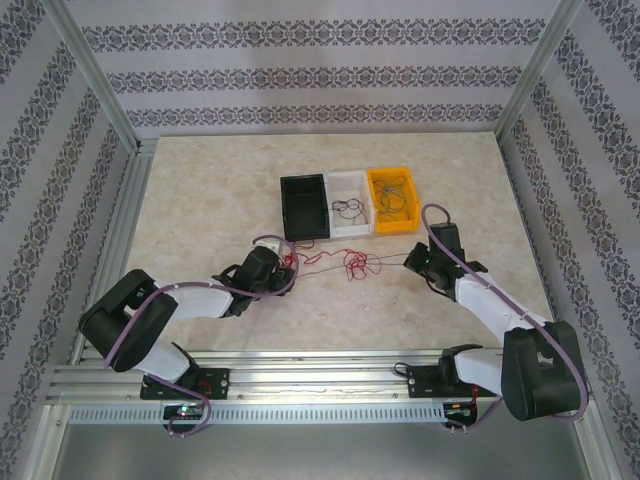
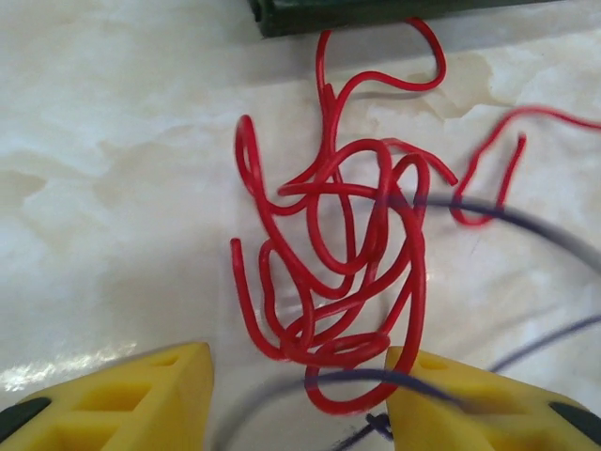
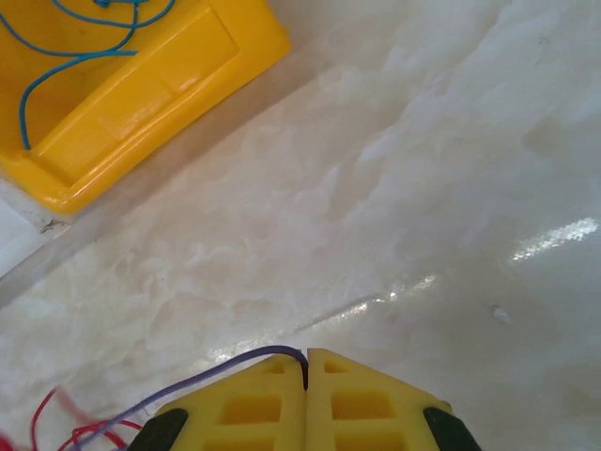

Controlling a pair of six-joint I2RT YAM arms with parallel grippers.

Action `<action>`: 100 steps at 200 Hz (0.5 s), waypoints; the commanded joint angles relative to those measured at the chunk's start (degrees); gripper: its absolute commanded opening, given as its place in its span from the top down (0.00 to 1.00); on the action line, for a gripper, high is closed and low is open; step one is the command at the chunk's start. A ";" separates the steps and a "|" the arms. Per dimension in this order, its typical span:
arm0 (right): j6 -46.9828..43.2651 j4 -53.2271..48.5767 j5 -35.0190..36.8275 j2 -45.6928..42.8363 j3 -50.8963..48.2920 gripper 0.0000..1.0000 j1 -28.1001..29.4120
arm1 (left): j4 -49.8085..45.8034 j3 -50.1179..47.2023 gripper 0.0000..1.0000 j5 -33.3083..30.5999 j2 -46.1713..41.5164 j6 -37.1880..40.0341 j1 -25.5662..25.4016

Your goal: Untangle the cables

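Left hand [image 2: 299,365] open, red clump [image 2: 338,272] just ahead, between its fingers. Right hand [image 3: 305,362] pinched shut on dark cable [image 3: 225,364], stretched sideways away from red clump. Left hand nearer.

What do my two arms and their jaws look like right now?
The left arm and right arm have black joints and white links, each with a lilac cable looped alongside. The jaws are yellow with moulded square pockets and black patches.

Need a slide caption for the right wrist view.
Right hand shut on a thin purple wire over the beige marbled tabletop; yellow plastic bin with a blue wire at upper left.
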 commanded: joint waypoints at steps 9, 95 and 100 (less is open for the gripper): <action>-1.19 -2.84 3.13 0.37 1.24 1.00 -1.98 | 0.52 -3.27 0.47 -1.05 -3.79 -1.11 3.02; -2.74 -1.53 -0.70 2.90 2.01 1.00 -0.51 | 2.65 0.94 0.34 13.18 -4.68 5.32 4.52; -2.91 -1.42 -0.77 3.12 2.16 1.00 -0.21 | 3.00 1.31 0.34 13.01 -4.31 5.69 4.50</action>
